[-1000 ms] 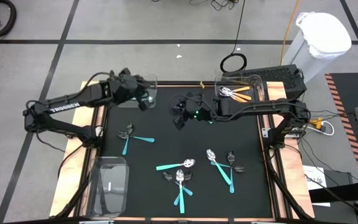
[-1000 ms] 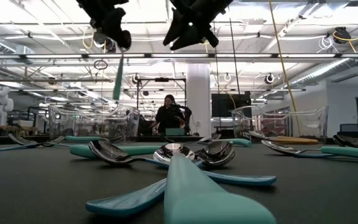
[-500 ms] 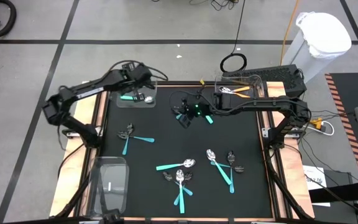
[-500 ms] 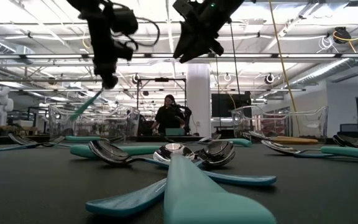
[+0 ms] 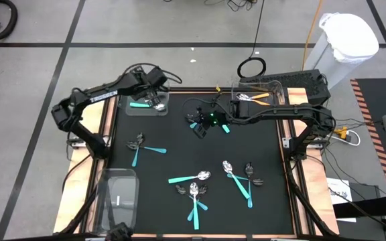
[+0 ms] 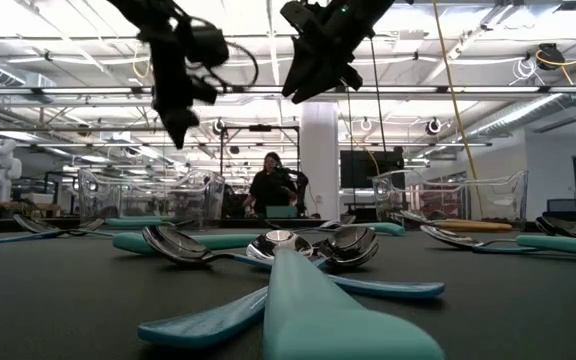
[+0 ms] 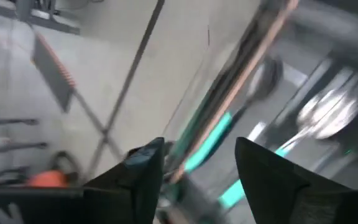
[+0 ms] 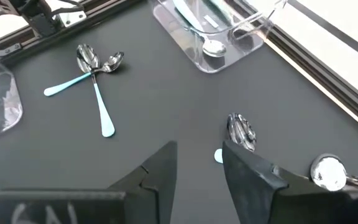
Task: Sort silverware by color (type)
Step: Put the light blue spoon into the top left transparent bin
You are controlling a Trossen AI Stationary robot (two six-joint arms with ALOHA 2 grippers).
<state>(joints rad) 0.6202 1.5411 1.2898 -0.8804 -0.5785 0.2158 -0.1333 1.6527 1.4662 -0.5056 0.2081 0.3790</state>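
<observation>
High view: left claw (image 5: 158, 92) open above teal spoon (image 5: 146, 105) in bin (image 5: 129, 109).

A second ago the left gripper (image 5: 157, 86) hung above the clear bin (image 5: 139, 110) at the mat's far left corner with a teal-handled spoon (image 5: 145, 104) pinched upright between its fingers; now that spoon lies inside the bin, and the gripper, fingers apart, is just over the bin's far edge. The right gripper (image 5: 198, 125), farther from the bin, has barely shifted
</observation>
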